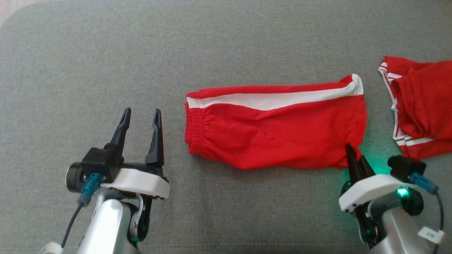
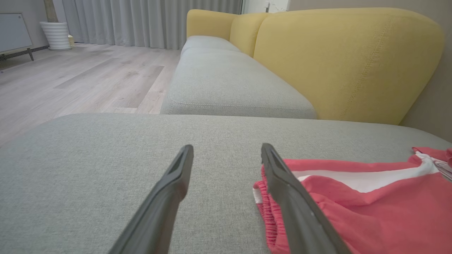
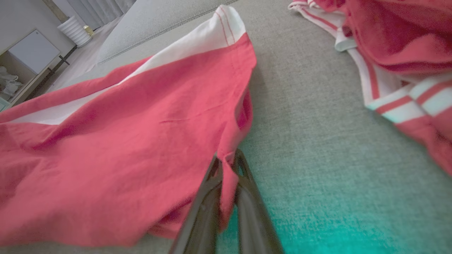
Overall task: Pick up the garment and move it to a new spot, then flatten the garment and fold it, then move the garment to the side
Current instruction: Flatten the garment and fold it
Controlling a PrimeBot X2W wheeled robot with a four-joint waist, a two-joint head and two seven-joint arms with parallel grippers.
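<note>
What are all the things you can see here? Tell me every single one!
red shorts: one, red with a white stripe, lying in the middle of the grey cushion
second garment: one, red with white stripes, crumpled at the right edge
grey cushion: one, grey, under both garments
sofa backs: three, yellow, behind the grey seats
floor: one, pale wood, beside the sofa
curtains: one set, grey, along the far wall
pot: one, white, by the curtains
cabinet: one, white, far corner
left pincer: one, dark, open, beside the shorts' waistband
right pincer: one, dark, shut on the shorts' lower right corner
</note>
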